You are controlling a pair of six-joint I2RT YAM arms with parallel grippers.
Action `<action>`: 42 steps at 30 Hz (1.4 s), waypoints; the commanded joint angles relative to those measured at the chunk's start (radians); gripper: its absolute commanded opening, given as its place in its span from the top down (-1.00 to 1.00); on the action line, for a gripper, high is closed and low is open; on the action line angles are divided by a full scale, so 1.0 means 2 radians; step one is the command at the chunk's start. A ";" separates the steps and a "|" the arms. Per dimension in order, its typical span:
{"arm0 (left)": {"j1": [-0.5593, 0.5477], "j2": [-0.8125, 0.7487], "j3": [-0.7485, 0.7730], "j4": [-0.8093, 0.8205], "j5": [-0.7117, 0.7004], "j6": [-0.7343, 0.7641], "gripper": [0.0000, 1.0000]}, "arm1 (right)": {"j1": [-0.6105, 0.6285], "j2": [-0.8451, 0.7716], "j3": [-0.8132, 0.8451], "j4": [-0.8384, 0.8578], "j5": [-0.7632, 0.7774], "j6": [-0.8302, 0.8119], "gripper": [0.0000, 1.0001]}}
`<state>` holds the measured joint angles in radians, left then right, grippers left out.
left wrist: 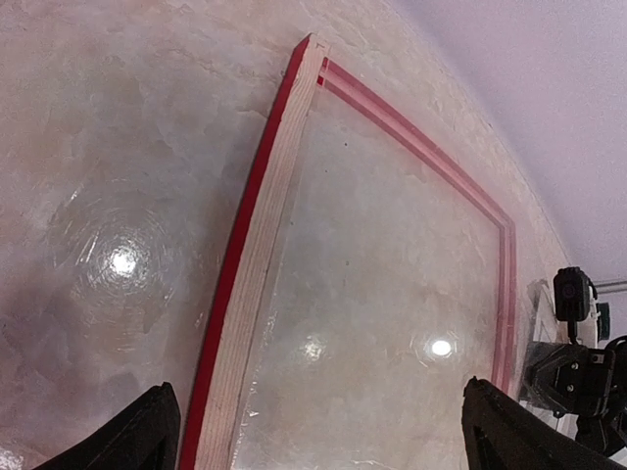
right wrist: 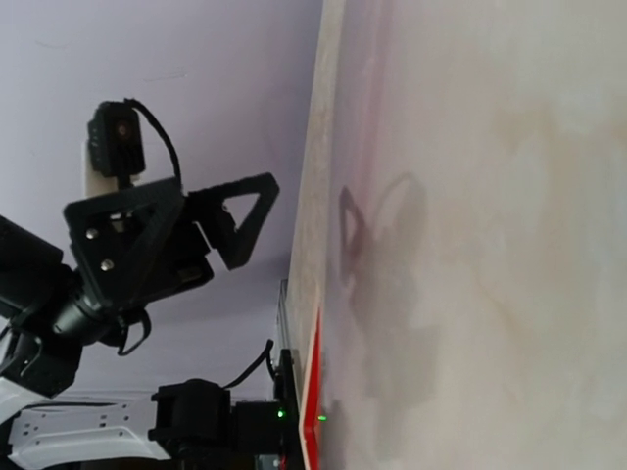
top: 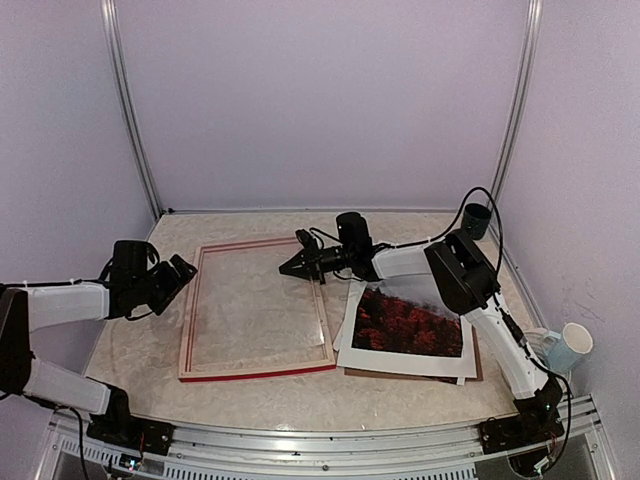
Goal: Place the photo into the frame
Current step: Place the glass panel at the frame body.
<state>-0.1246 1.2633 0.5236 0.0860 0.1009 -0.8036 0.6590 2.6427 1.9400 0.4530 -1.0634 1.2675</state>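
Here, we see the frame (top: 192, 318) flat toward the counter's (top: 300, 405) 9 o'clock, the photo (top: 410, 325) just beside it at 3 o'clock, our left fingers (top: 181, 272) spread wide at the frame's 9 o'clock, our right fingers (top: 298, 266) pinched together on the frame's clear cover sheet above its 2 o'clock edge

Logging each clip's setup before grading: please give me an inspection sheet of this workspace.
Surface: pale marbled glossy tabletop, lamp glare.
Job's things: thin bright red rectangular frame flat, left of centre; white-bordered paper photo of red trees beside it on the right, not yet inside.
Clutter: brown board under the photo; dark cup at back right; pale mug at the right edge.
Grippers: left gripper fingers open, empty, near the frame's left rail; right gripper fingers shut above the frame's right rail, holding its clear cover sheet.
Cables: black cable looping above the right arm.
Surroundings: lilac walls, metal posts.
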 commanded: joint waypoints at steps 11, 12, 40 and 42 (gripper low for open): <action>-0.019 0.031 -0.008 0.031 0.005 -0.004 -0.98 | 0.004 0.011 0.006 -0.025 0.021 -0.004 1.00; -0.020 0.032 -0.008 0.032 0.005 -0.004 -0.98 | 0.004 0.011 0.005 -0.020 0.020 -0.001 1.00; -0.031 0.059 -0.018 0.061 0.012 -0.018 -0.98 | 0.016 -0.027 -0.045 0.037 -0.003 0.062 1.00; -0.032 0.059 -0.019 0.062 0.012 -0.019 -0.98 | 0.016 -0.031 -0.056 0.027 0.000 0.051 1.00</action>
<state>-0.1787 1.3731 0.4999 0.1806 0.1169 -0.8345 0.6708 2.6362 1.8683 0.5400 -1.0607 1.4014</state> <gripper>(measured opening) 0.989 0.008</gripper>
